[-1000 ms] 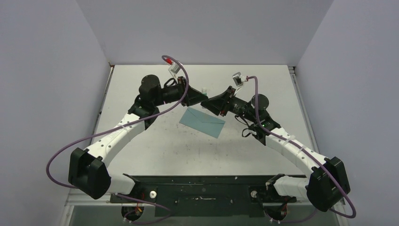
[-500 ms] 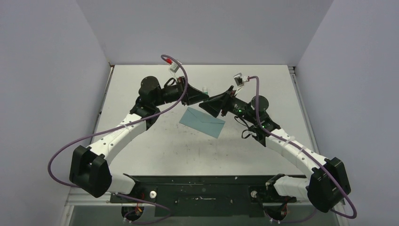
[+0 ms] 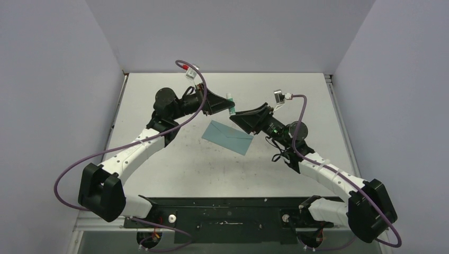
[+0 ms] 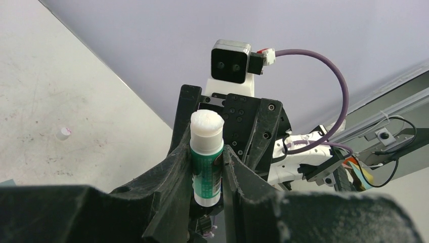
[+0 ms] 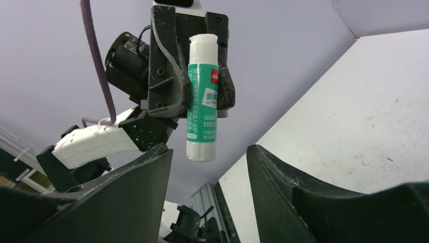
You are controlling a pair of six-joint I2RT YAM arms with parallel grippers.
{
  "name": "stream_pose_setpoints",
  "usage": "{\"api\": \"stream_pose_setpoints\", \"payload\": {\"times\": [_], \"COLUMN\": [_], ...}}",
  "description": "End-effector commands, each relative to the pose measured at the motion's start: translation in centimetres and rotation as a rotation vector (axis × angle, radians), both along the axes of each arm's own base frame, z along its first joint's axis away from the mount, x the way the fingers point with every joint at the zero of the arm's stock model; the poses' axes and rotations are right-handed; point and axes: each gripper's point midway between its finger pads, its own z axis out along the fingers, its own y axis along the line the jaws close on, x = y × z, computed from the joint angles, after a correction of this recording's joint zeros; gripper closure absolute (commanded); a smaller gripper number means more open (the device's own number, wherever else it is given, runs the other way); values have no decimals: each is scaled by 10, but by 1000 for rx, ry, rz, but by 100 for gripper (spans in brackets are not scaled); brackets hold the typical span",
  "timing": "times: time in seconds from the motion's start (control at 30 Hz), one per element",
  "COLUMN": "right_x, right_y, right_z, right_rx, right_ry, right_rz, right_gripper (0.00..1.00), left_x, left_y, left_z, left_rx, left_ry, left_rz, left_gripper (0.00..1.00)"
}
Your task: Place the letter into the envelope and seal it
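The table (image 3: pixel 174 159) held only one of the task's things in plain sight: the envelope (image 3: pixel 227 136), lying flat near the middle, just in front of both wrists, with neither arm touching it. No letter showed in any view. That suggested it was already tucked inside, though the pictures could not confirm it. The flap looked folded down flat over the body, but from the top view I could not tell whether it was stuck.

The left gripper (image 3: pixel 226 106) was raised above the far side of the envelope, its jaws clamped on a glue stick (image 5: pixel 202 96) held upright. The right gripper (image 5: pixel 208 157) sat just beside and below it with its jaws apart, holding nothing, and the stick's lower end hung between and beyond them. I judged the work to be at the gluing stage, with sealing the flap left to do.

The stick's top looked rough and white in the left wrist view, possibly bare glue, yet smoother from the right wrist, so I could not say whether the cap was on. A small white speck (image 4: pixel 63 133) on the table was too tiny to identify.
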Motion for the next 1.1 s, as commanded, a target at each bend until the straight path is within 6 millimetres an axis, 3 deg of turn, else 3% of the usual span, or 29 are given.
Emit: {"api": "stream_pose_setpoints", "payload": {"times": [0.0, 0.1, 0.23, 0.4, 0.53, 0.7, 0.9, 1.07], "right_x": [-6, -6, -2, 2, 5, 5, 5, 7], "right_y": [-3, 0, 7, 13, 16, 19, 20, 20], "right_z": [34, 35, 29, 28, 27, 30, 31, 28], "right_rx": [110, 117, 94, 65, 43, 37, 34, 26], "right_ry": [-78, -71, -48, -50, -56, -65, -67, -54], "right_rz": [9, 27, 52, 58, 62, 78, 88, 86], "right_gripper": [43, 53, 77, 94, 95, 95, 95, 95], "left_x": [0, 1, 2, 2, 0, -2, -3, -4], "left_y": [4, 5, 5, 6, 5, 3, 3, 3], "left_z": [17, 17, 17, 18, 17, 12, 9, 8], "left_rx": [-46, -47, -48, -50, -45, -37, -33, -32], "left_ry": [-50, -49, -47, -47, -43, -34, -32, -31], "left_rz": [16, 21, 25, 29, 9, -14, -22, -22], "left_gripper": [100, 100, 100, 100, 100, 82, 76, 65]}}
